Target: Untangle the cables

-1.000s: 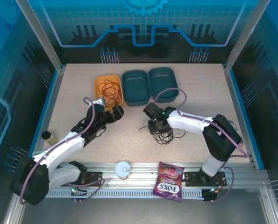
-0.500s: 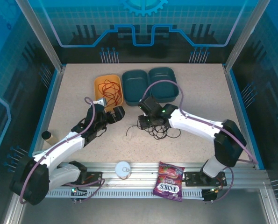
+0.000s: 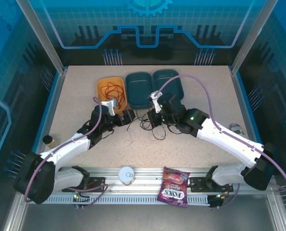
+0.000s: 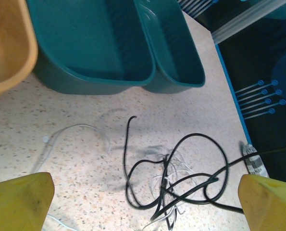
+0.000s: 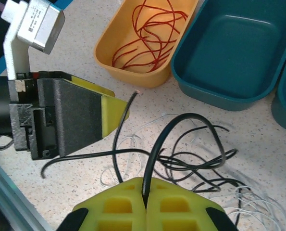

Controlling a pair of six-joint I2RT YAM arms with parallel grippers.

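A tangle of black cables (image 3: pixel 151 128) and thin white cables (image 4: pixel 75 129) lies on the speckled table, in front of the bins. My right gripper (image 3: pixel 155 113) (image 5: pixel 146 186) is shut on one black cable (image 5: pixel 193 120), which arches up out of the pile. Its yellow fingers (image 5: pixel 181 207) press together around that strand. To the left of the tangle my left gripper (image 3: pixel 126 117) (image 4: pixel 145 211) is open wide, its yellow fingertips (image 4: pixel 20 202) either side of the black loops (image 4: pixel 181 178) and touching nothing. A red cable (image 5: pixel 147 36) is coiled inside the orange bin (image 3: pixel 103 85).
Two teal bins (image 3: pixel 139 91) (image 3: pixel 169 85) stand side by side behind the tangle. A white lid (image 3: pixel 126 173) and a candy bag (image 3: pixel 174 187) rest on the front rail. Small objects sit at the left edge (image 3: pixel 47 140) and right edge (image 3: pixel 236 128).
My right gripper has shut on a black cable and moved back and left, dragging the tangle with it. The left gripper has shifted right, toward the tangle, staying open.
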